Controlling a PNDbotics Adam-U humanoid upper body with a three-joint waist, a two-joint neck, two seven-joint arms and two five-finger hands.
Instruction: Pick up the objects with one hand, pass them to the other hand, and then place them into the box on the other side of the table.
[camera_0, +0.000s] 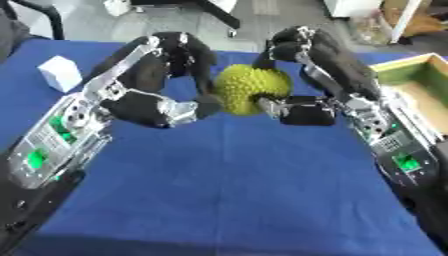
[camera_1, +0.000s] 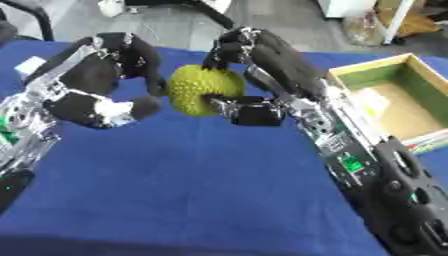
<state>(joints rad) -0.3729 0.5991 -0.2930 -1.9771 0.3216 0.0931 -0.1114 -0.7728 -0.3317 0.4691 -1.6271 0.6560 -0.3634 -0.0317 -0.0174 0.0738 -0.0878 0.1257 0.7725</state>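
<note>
A table covered in blue cloth (camera_0: 227, 190) fills most of both views, and the robot's 2 arms reach in over it from the lower corners, meeting above its far middle. At the table's right edge stands an open wooden box (camera_1: 411, 67) with a green inner wall and a pale floor. The left hand (camera_0: 162, 107) is curled, its fingertips just at the left end of a yellow-green spiky fruit, like a small durian (camera_0: 249, 89), and its thumb reaching toward it from below. The right hand (camera_1: 254, 112) is curled round the fruit's other side, fingers over the top and thumb pressed against the lower face. The fruit is held in the air between the 2 hands. A small white box (camera_0: 59, 73) sits on the cloth near the far left.
</note>
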